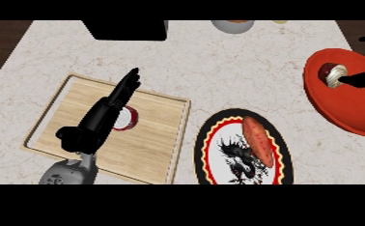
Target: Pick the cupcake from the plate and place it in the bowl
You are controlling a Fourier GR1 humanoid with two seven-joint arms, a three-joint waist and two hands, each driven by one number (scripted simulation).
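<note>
in the head view the pale speckled counter (pixel 214 61) fills the frame. at the right edge sits a red bowl (pixel 324 99), and inside it lies the cupcake (pixel 333 71), dark at its left end with a white swirl. black fingers (pixel 354 79) of the right hand come in from the right edge and touch the cupcake; so little of that hand shows that i cannot tell whether the fingers are closed round it or just resting against it. at lower centre is a black-rimmed plate (pixel 214 138) with a red and yellow ring and a dark pattern, and on it lies an orange sweet potato (pixel 258 141), slanting from upper left to lower right. at the left a wooden cutting board (pixel 153 138) lies on the counter. the left hand (pixel 100 119) is over the board, its fingers straight and together, pointing toward the upper right, holding nothing. just beside it on the board sits a small red and white round thing (pixel 128 119), partly hidden by the hand. a black box (pixel 128 29) and a white cup (pixel 232 26) are at the top edge.
</note>
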